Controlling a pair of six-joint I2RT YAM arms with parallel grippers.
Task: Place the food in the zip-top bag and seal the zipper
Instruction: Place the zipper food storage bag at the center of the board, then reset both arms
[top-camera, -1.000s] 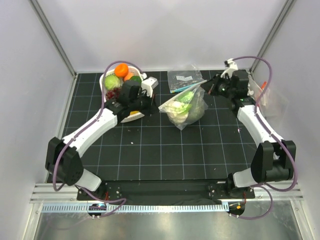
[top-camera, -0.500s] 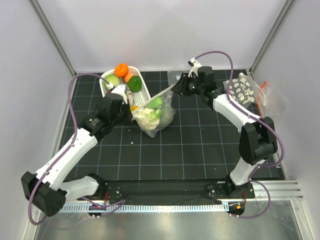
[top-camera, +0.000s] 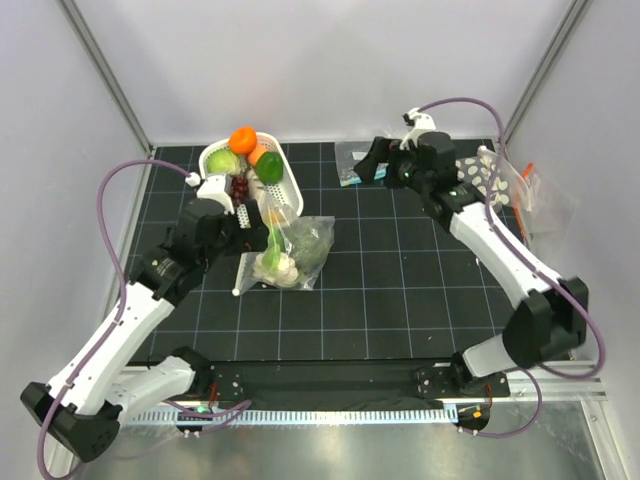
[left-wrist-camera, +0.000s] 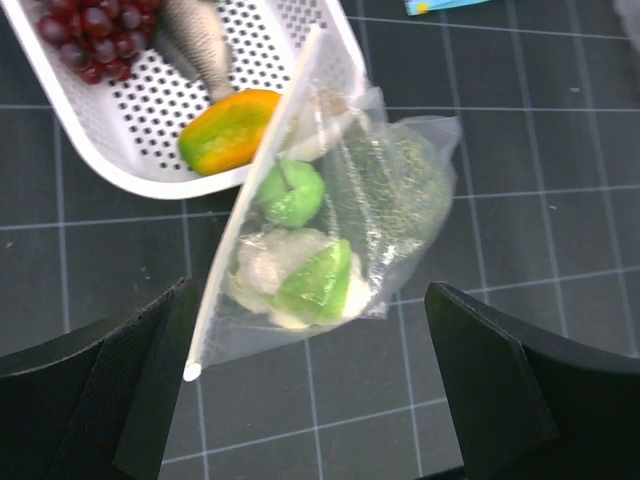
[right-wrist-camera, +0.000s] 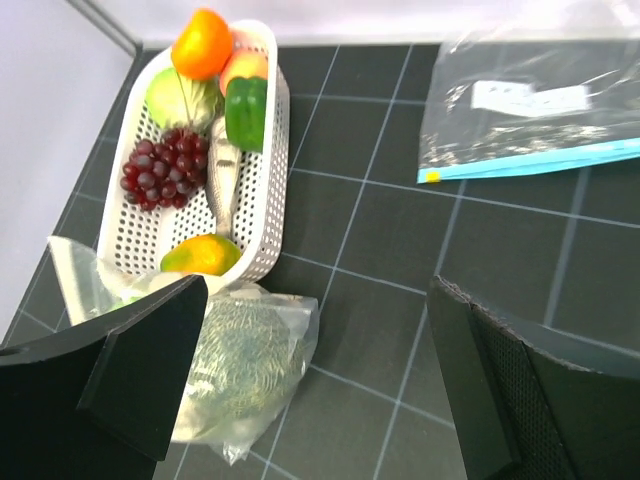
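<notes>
Bag: zip-top bag (left-wrist-camera: 340, 240) lies under left gripper (left-wrist-camera: 310, 288), against white basket (left-wrist-camera: 120, 165).
Left gripper: wide open, empty.
Right gripper (right-wrist-camera: 318, 288): wide open, empty.
Unclear: whether zipper (left-wrist-camera: 255, 210) is sealed.

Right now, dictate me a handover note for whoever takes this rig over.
Left gripper: jaws open, empty, above the zip-top bag.
Right gripper: jaws open, empty, over the mat farther back.
The bag lies against the white basket's near end, with food inside.
Zipper looks straight and closed; a full seal cannot be confirmed.
Left to do: check the seal and press it if needed. Other toy food sits in the basket.
</notes>
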